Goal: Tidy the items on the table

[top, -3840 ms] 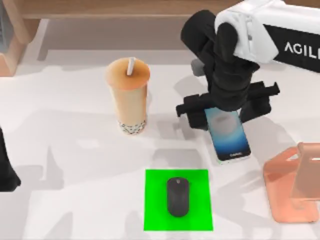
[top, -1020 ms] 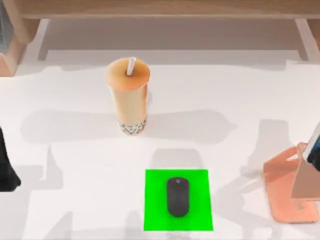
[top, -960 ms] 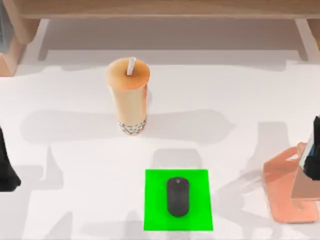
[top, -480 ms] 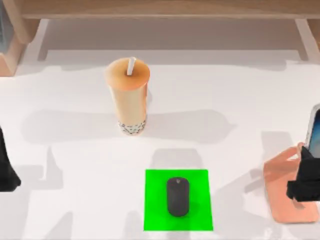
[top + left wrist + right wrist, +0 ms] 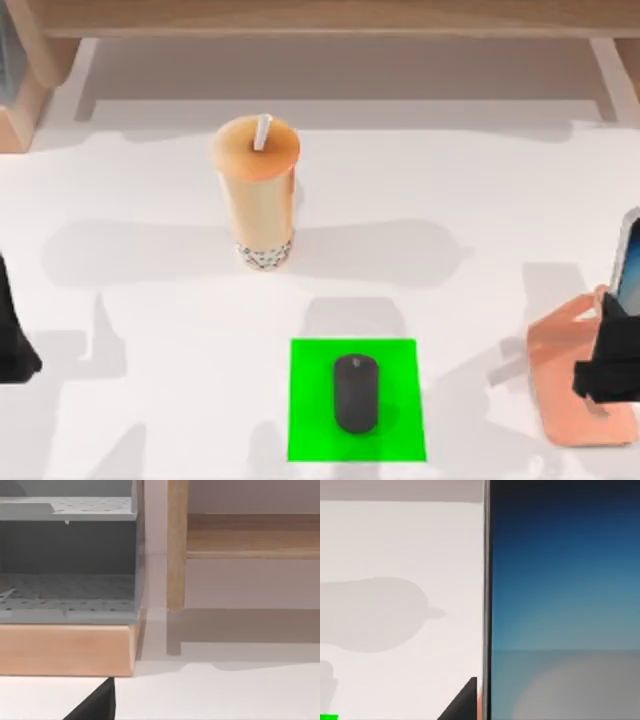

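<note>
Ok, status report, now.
Right tool at right table edge, holding phone upright over the pink stand. Left arm parked at left edge. Cup, mouse untouched. Nothing blocking.

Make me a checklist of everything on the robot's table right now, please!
Surface: white table, with soft shadows on it.
Job's things: cup stands upright toward the back left; mouse lies on the green mat; phone is held upright at the right edge, above the pink stand.
Clutter: nothing seen.
Grippers: right gripper at the right edge, over the stand, holding the phone; left arm parked at the left edge.
Cables: nothing seen.
Surroundings: wooden shelf along the back; grey tray on a wooden base.
</note>
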{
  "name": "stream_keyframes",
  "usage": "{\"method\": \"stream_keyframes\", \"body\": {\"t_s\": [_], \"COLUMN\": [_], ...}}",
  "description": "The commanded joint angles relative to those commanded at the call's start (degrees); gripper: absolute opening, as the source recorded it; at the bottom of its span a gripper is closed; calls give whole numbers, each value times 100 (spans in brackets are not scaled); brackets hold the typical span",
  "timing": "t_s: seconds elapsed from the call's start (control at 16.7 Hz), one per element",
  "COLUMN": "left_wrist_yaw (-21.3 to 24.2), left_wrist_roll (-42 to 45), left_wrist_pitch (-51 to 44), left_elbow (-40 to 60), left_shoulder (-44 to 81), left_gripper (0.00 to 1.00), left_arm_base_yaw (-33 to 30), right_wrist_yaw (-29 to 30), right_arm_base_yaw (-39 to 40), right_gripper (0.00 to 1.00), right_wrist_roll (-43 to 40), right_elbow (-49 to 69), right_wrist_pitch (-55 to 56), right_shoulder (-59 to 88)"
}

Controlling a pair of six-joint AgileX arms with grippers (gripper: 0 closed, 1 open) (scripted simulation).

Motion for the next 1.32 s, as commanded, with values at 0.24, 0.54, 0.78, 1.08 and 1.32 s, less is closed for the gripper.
{"method": "stream_keyframes", "body": {"t_s": [0.24,0.54,0.78,1.08,1.32], "left_wrist_yaw": [0,0,0,0,0], "left_wrist_roll": [0,0,0,0,0], "left_wrist_pitch": [0,0,0,0,0], "left_elbow": [0,0,0,0,0], "left_shoulder": [0,0,0,0,0], "left_gripper": [100,100,100,100,100], "left_arm_base_yaw": [0,0,0,0,0], "right_wrist_yaw": [0,0,0,79,453], "right_arm_base_yaw": [0,0,0,90,586], "right_gripper": [75,100,100,100,100], "right_wrist_roll": [0,0,0,78,483], "right_elbow": [0,0,0,9,58], "right_wrist_pitch": [0,0,0,-92,-580], "right_shoulder": [0,0,0,-21,-176]}}
